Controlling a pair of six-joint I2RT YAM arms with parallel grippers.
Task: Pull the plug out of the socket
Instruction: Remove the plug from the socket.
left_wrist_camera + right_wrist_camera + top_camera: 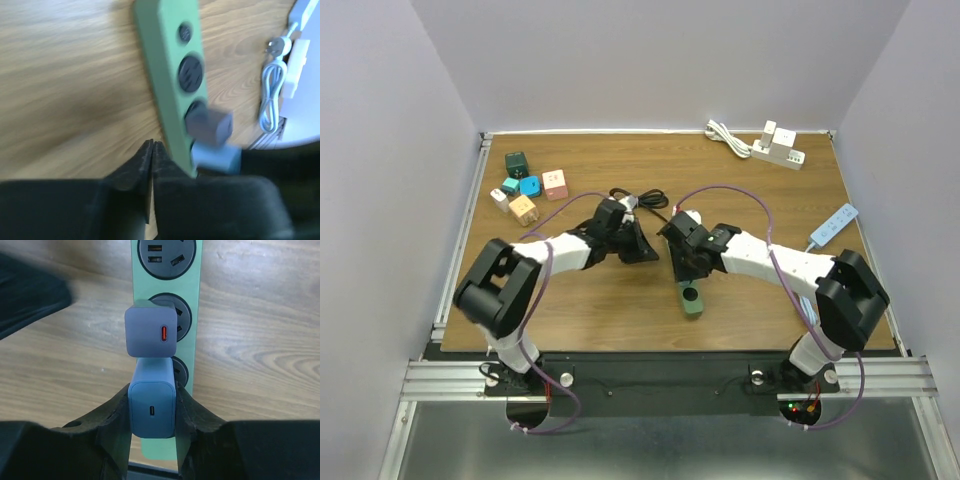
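A green power strip [165,290] lies on the wooden table, in the top view [693,297] partly under my right gripper [682,258]. Two plugs sit in it: a grey one [150,332] with a red port and a blue one [152,407] beside it. My right gripper [152,415] is shut on the blue plug, one finger on each side. My left gripper [152,150] is shut and empty, its tips above the table right next to the strip's long edge [167,65]; it also shows in the top view [638,245]. The left wrist view shows both plugs blurred [210,125].
A white power strip [778,150] with a coiled white cable [725,135] lies at the back right. Several coloured blocks [525,190] sit at the back left. A white bar-shaped device [833,225] lies at the right edge. A black cable [645,200] lies behind the grippers.
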